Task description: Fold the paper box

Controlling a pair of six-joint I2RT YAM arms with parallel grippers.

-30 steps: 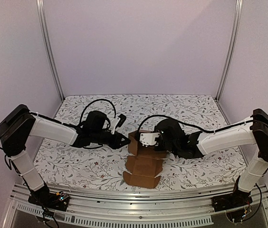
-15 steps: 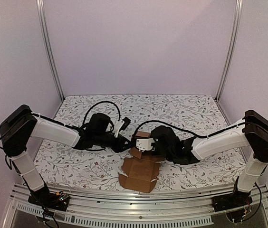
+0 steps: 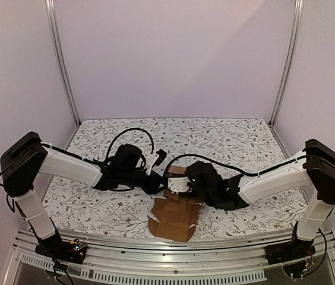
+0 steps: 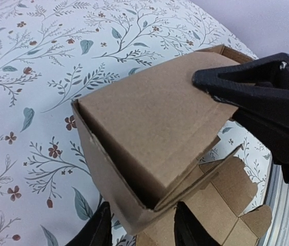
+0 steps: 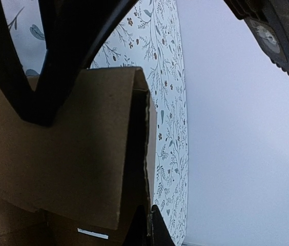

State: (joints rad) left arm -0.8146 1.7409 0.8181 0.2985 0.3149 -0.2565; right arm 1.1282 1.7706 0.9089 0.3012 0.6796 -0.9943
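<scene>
The paper box (image 3: 173, 217) is brown cardboard, partly folded. Its flat flaps lie toward the near edge and its raised walls (image 3: 177, 171) stand between the grippers. In the left wrist view the box (image 4: 149, 128) forms an open-sided shell. My left gripper (image 4: 143, 228) is open, with the box's lower corner between its fingers; from above, the left gripper (image 3: 157, 177) is at the box's left side. My right gripper (image 5: 150, 225) is shut on a thin upright wall of the box (image 5: 73, 169). From above, the right gripper (image 3: 178, 183) sits on the box's right. Its black finger (image 4: 257, 87) shows over the top panel.
The floral tablecloth (image 3: 227, 142) covers the table. Metal posts (image 3: 60, 59) stand at the back corners, and a rail (image 3: 173, 249) runs along the near edge. The left arm's black body (image 5: 275, 31) shows close in the right wrist view.
The left gripper has opened wider, and the right gripper has stayed shut. Both grippers moved slightly toward the near edge. The box's flat part shifted toward the near left.
</scene>
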